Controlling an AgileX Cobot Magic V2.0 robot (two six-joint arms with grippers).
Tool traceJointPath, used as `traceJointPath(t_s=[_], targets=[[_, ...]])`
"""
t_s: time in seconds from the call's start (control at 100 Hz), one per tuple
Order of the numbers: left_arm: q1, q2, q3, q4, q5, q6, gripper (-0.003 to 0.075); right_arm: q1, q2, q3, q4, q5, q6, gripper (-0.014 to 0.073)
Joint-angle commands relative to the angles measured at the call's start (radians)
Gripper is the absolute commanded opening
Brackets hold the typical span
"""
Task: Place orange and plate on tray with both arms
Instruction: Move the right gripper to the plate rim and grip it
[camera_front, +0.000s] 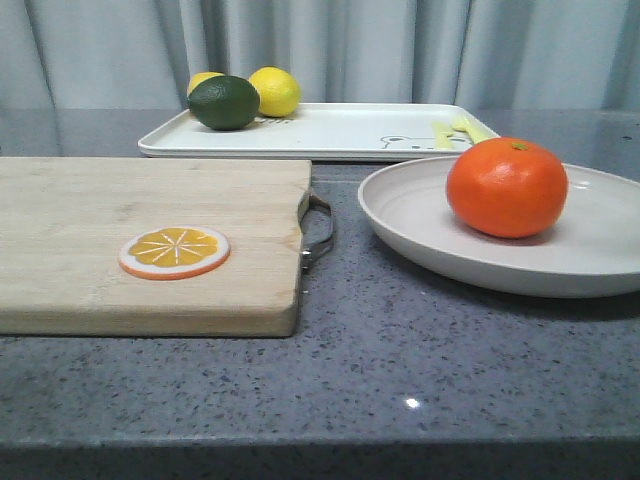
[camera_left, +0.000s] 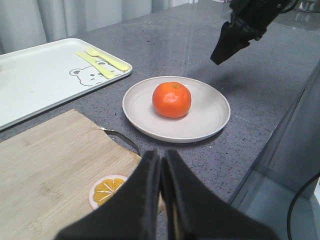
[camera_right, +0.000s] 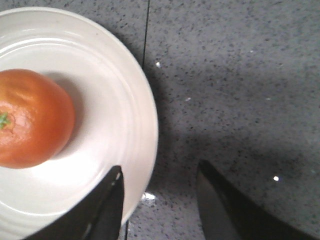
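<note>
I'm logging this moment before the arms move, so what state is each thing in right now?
orange: whole, sitting on the plate, ungripped.
plate: on the counter, not on the tray.
tray: holds a lime and lemons at its far left end.
orange slice: flat on the cutting board.
left tool: shut, empty, above the board.
right tool: open, empty, above and to the side of the plate.
</note>
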Motion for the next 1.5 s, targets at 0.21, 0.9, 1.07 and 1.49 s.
traceJointPath(t_s=[0.21, 0.9, 1.07, 1.49], targets=[[0.001, 0.006, -0.025, -0.012, -0.085, 0.005, -0.0020, 0.012, 0.129, -0.049, 0.046, -0.035, -0.004, 0.0358], [0.001, 0.006, -0.025, -0.018, -0.095, 0.005, -0.0020, 0.012, 0.241, -0.049, 0.046, -0.058, -0.004, 0.0050], [0.001, 0.006, -0.025, -0.018, -0.105, 0.005, -0.0020, 0.012, 0.241, -0.049, 0.046, -0.057, -0.004, -0.0034], [0.001, 0.006, -0.025, -0.018, -0.117, 0.005, -0.0020, -0.068, 0.212, -0.066, 0.091, -0.020, 0.004, -0.0058]])
